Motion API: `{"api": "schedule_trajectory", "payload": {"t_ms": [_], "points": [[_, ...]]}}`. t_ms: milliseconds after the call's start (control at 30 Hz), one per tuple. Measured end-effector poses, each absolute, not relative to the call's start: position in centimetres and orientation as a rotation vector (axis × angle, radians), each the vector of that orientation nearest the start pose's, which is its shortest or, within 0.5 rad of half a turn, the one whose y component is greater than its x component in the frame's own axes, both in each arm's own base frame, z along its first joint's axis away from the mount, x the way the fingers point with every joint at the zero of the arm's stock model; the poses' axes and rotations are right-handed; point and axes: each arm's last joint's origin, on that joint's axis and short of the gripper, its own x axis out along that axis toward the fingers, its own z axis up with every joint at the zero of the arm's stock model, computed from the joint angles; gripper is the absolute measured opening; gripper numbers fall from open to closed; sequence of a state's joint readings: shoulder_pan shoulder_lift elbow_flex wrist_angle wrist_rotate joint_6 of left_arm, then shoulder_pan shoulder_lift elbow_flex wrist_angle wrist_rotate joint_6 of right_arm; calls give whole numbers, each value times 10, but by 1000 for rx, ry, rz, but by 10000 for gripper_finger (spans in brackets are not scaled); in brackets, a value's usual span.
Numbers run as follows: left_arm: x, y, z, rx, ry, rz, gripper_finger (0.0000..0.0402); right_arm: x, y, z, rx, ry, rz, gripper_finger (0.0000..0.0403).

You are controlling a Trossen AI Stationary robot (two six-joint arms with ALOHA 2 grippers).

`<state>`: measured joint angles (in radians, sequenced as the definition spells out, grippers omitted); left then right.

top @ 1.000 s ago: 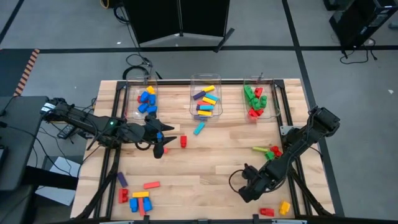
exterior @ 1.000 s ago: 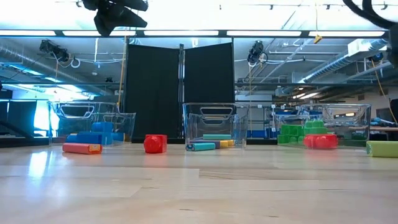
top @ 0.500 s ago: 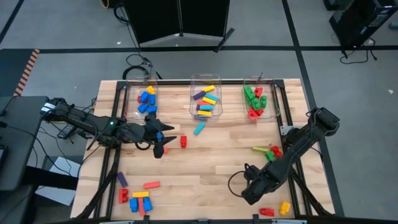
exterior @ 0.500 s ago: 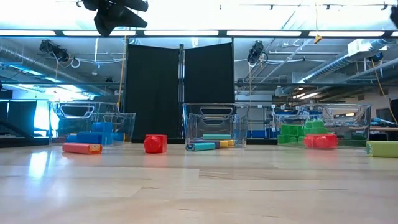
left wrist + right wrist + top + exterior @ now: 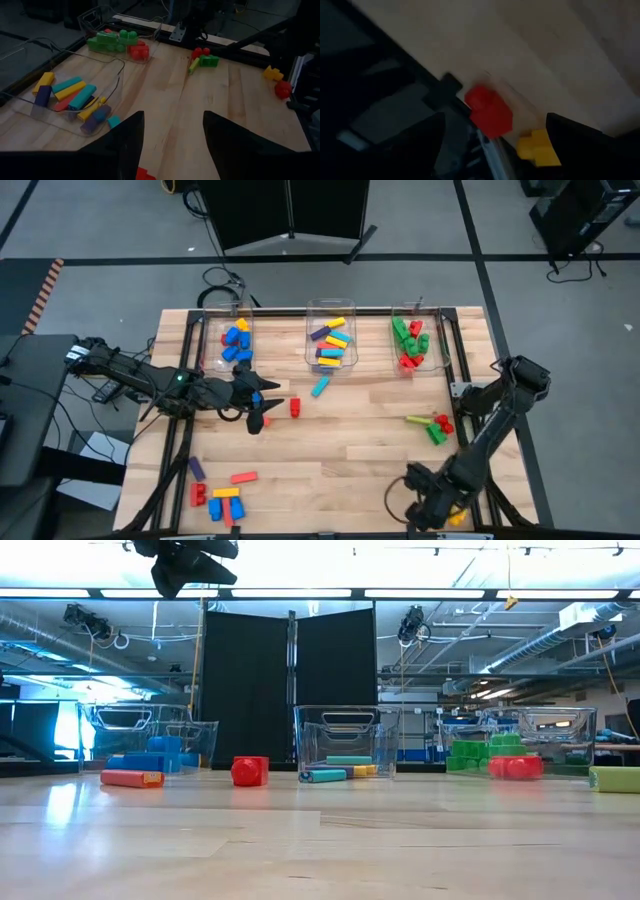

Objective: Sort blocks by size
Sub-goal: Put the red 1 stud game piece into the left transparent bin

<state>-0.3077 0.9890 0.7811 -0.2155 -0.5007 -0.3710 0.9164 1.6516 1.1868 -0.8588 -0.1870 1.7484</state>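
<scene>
Your right gripper (image 5: 432, 510) sits low at the table's (image 5: 350, 430) near edge, right of centre, jaws spread wide with nothing between them. Just ahead of its fingers (image 5: 580, 145), in its wrist view, lie a red block (image 5: 489, 111) and a yellow block (image 5: 536, 147), close together; the picture is smeared, so whether they touch you cannot tell.

Your left gripper (image 5: 262, 408) hangs above the boards at the left-centre, jaws partly apart and empty. Just beside its tips lies a small red block (image 5: 296, 407); a cyan block (image 5: 320, 387) lies a little farther on, in front of the middle bin (image 5: 332, 307).

Beyond that pincer, three clear bins stand in a row: left bin (image 5: 233, 315) with blue, yellow and red blocks, middle one with long blocks in yellow, cyan and purple, right bin (image 5: 412, 313) with green and red ones.

Loose blocks: a green-and-red cluster (image 5: 432, 425) away from the right pincer, toward the bins; a mixed cluster (image 5: 222, 495) at the near-left corner, on the near side of the left pincer.
</scene>
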Motion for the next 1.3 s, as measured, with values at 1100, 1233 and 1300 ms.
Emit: {"api": "schedule_trajectory", "payload": {"t_ms": [1100, 1233, 1300], "points": [[207, -51, 296, -297, 317, 270, 212, 149, 306, 153, 318, 1548, -35, 354], [207, -51, 296, -373, 309, 280, 212, 146, 310, 141, 311, 1559, -97, 354], [207, -52, 296, -394, 309, 273, 212, 146, 310, 136, 308, 1561, -134, 353]]}}
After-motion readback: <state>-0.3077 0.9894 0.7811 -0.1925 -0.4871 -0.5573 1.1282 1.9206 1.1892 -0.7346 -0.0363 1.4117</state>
